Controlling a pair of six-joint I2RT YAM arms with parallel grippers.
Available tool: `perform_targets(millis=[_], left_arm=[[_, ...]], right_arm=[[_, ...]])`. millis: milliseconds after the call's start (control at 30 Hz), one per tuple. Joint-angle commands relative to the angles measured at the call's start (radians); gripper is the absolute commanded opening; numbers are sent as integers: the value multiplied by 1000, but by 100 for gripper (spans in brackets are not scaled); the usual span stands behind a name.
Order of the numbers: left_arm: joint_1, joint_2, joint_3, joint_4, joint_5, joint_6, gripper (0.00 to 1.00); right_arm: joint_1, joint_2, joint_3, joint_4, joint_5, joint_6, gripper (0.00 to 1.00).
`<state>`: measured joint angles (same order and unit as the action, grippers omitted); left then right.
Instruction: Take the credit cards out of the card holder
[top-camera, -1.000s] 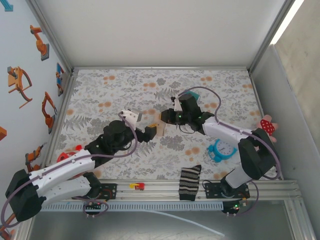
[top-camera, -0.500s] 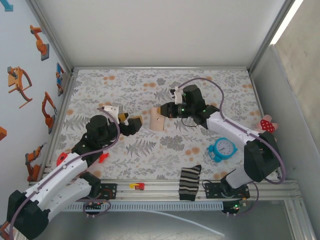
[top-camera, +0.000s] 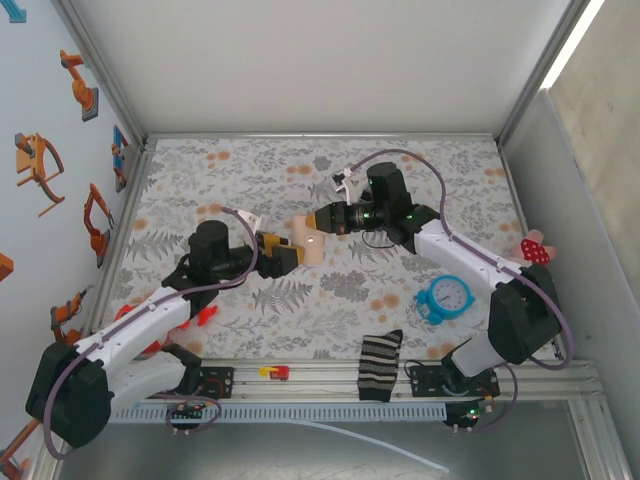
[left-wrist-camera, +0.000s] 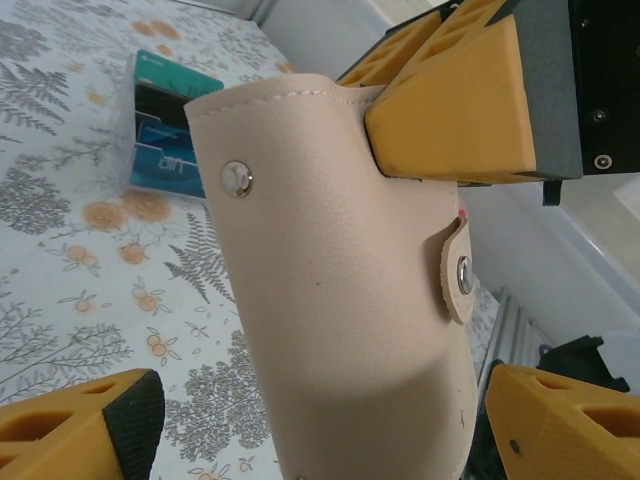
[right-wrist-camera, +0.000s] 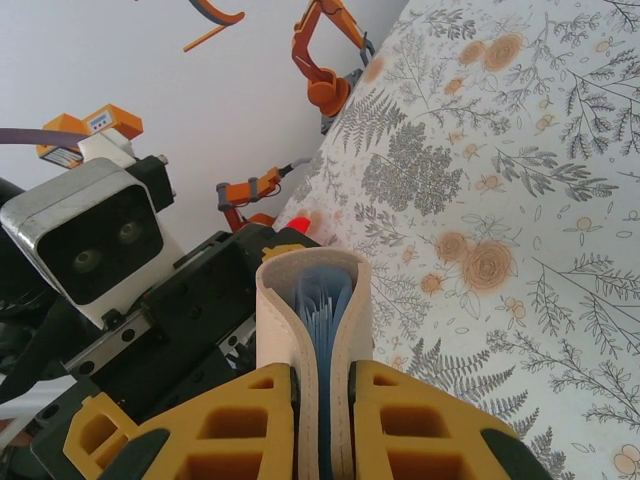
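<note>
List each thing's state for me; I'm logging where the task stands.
card holder: folded, snap tab fastened, held above the table.
right end effector: shut on the card holder.
left end effector: open, fingers either side of the card holder, not gripping.
blue, teal and black block: lying on the table.
alarm clock: lying face up.
striped sock: flat at the table's near edge.

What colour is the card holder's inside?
Light blue inside the card holder; clearest in right wrist view.
</note>
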<state>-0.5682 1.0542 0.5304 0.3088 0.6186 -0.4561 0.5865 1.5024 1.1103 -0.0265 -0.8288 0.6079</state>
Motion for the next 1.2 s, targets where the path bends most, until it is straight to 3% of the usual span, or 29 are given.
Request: perform_targets(millis=[0,233,367,1033,1167], left_arm=[[6,37,28,121,121,-48,84],[5,101,-7,308,194,-156,62],[5,127,-18,383,231,-206,55],[5,58,-57,357,270,-221,56],[6,61,-47,360,279,-217,41]], right_arm=[[-2,-49,26,28,-46,-17,0],[-2,-72,25,56,-62,-24,0],[-2,-71,23,74,-74,-17,0],[-4,-78,47,39,-60,-51,0],[-4,-77,49,39,-61,-47,0]])
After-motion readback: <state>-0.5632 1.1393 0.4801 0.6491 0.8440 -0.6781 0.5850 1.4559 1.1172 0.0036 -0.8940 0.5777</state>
